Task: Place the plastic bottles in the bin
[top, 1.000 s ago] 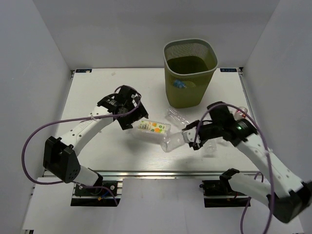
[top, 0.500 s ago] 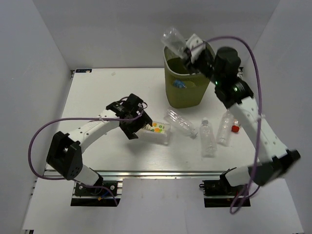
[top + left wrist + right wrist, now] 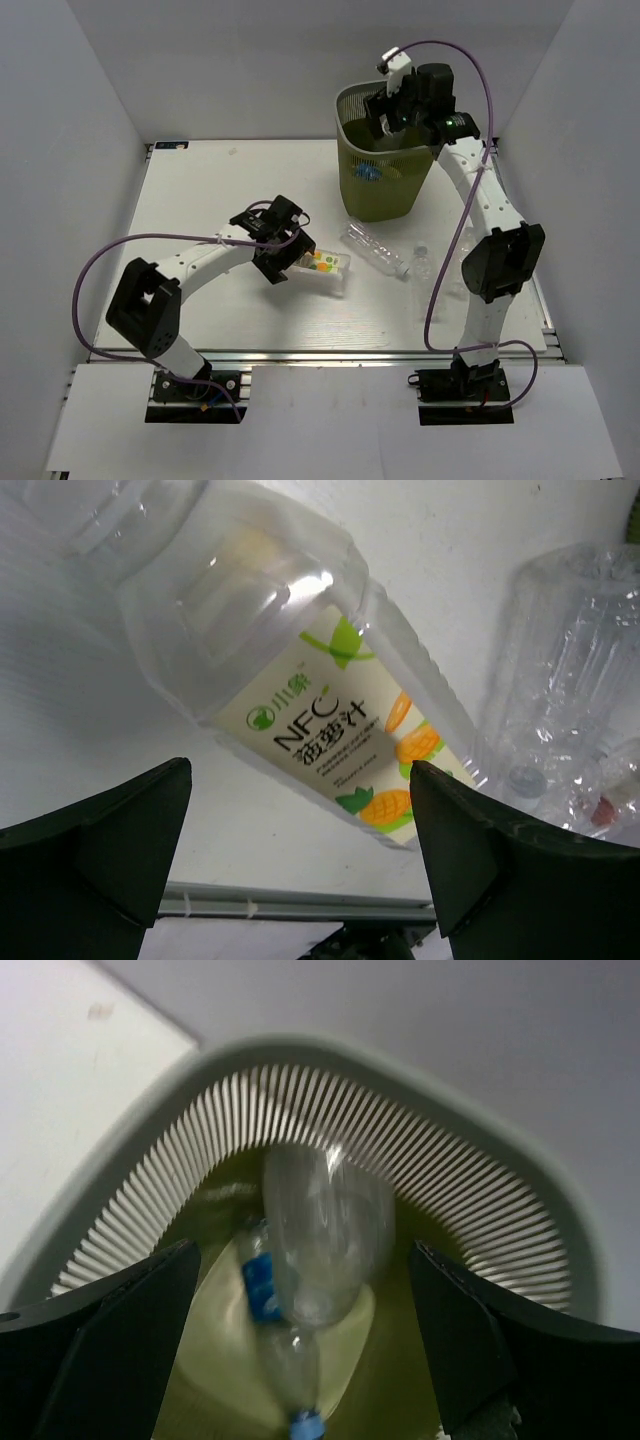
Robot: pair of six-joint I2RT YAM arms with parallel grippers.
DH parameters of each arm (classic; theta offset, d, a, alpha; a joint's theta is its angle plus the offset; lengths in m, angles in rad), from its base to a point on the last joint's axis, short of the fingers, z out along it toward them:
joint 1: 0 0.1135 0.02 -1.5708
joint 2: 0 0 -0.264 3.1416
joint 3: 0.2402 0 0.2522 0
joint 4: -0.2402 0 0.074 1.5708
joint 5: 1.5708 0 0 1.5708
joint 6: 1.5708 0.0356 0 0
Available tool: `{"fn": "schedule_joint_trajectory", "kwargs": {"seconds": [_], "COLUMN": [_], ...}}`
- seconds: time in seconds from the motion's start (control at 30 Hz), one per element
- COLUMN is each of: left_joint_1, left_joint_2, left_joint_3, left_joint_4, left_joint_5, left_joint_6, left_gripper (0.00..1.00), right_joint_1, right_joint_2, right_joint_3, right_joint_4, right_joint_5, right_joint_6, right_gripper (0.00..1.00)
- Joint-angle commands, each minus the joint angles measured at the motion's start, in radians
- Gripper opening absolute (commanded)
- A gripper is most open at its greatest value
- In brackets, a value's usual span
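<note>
Olive-green bin (image 3: 385, 195) at the far right of the white surface (image 3: 220, 190), with the right hand (image 3: 392, 108) poised straight above its open mouth, fingers spread wide and clamped on nothing. Already inside, by the right wrist view: one clear bottle (image 3: 325, 1225), blurred, lying over a blue-labelled bottle (image 3: 262, 1282) on the bin floor. Impossible to judge from the blur whether settled or mid-fall.

Not yet binned, out near the middle of the surface: a juice bottle (image 3: 322, 264) with a white, orange and green label, flat on its side, long axis running left to right with the right end slightly nearer. Just right of it, a bare bottle (image 3: 374, 250) lying slantwise, and farther right a white-capped bottle (image 3: 422, 264).

Left hand (image 3: 290, 255) right at the juice bottle's left end, fingers apart, holding nothing. From the left wrist: label up, bottle slanting across the gap between the two fingers but just beyond their tips.

Left hand plainly the nearer of the two; right hand well apart, over the bin. Likely next: a short reach rightward to set the fingers astride the bottle's body, perhaps with a wrist turn to close across the long axis rather than along it, then a carry to the far right. Main risk: smooth flat-sided plastic squirting clear.
</note>
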Motion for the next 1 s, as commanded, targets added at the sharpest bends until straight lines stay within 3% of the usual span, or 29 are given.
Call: {"fn": "schedule_joint_trajectory", "kwargs": {"seconds": [0.0,0.43,0.97], "left_joint_1": [-0.006,-0.026,-0.046], "left_joint_2": [0.014,0.24,0.059], "left_joint_3": [0.001,0.148,0.125], "left_joint_4": [0.046,0.052,0.204], "left_joint_5": [-0.072,-0.103,-0.112], "left_joint_6": [-0.032,-0.07,-0.079], "left_gripper": [1.0,1.0,1.0], "right_joint_1": [-0.012,-0.043,-0.058], "right_joint_2": [-0.119,-0.426,-0.58], "right_joint_3": [-0.065,-0.49,-0.746], "right_joint_4": [0.017,0.085,0.12], "right_joint_5": [-0.088,-0.202,-0.232], "right_joint_6": [0.043,0.031,0.028], "right_gripper": [0.9,0.9,0.9]}}
